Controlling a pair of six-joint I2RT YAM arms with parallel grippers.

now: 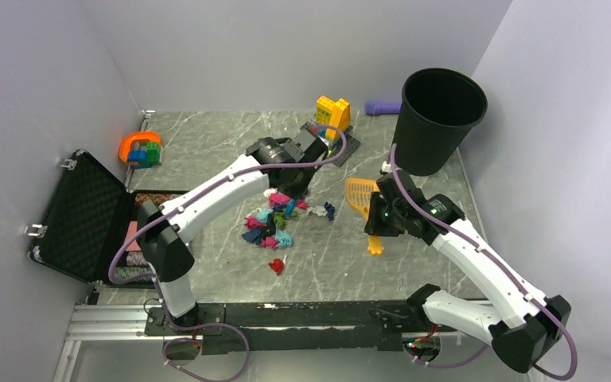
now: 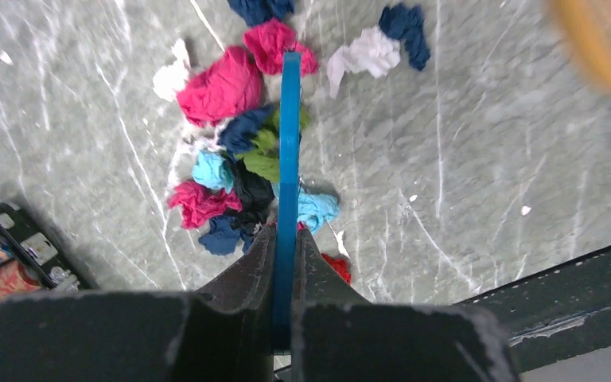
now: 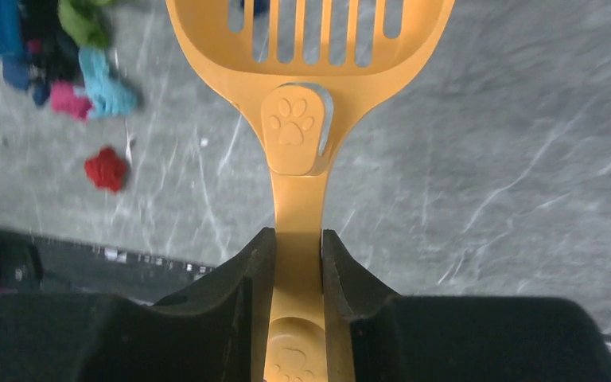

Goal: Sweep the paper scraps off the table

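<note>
Grey, marble-veined worktop (image 1: 326,263) carried the paper scraps (image 1: 270,223), bunched in a loose heap near its middle: magenta, teal, dark blue, green and white wads touching one another. One red wad (image 1: 276,266) lay apart from the heap on the near side, and a dark blue wad (image 1: 329,211) sat just off its right edge.

My left end effector (image 2: 286,239) was clamped tight on a flat blue tool (image 2: 289,135), seen edge-on from my wrist. Its blade reached out over the heap, with scraps on both sides of it.

My right end effector (image 3: 298,243) gripped the handle of an orange slotted scoop (image 3: 310,48) with a paw print moulded into it. The scoop sat to the right of the heap, near the outlying dark blue wad.

At the far right stood a black bin (image 1: 437,119), and an open black case (image 1: 79,215) lay at the left edge.
</note>
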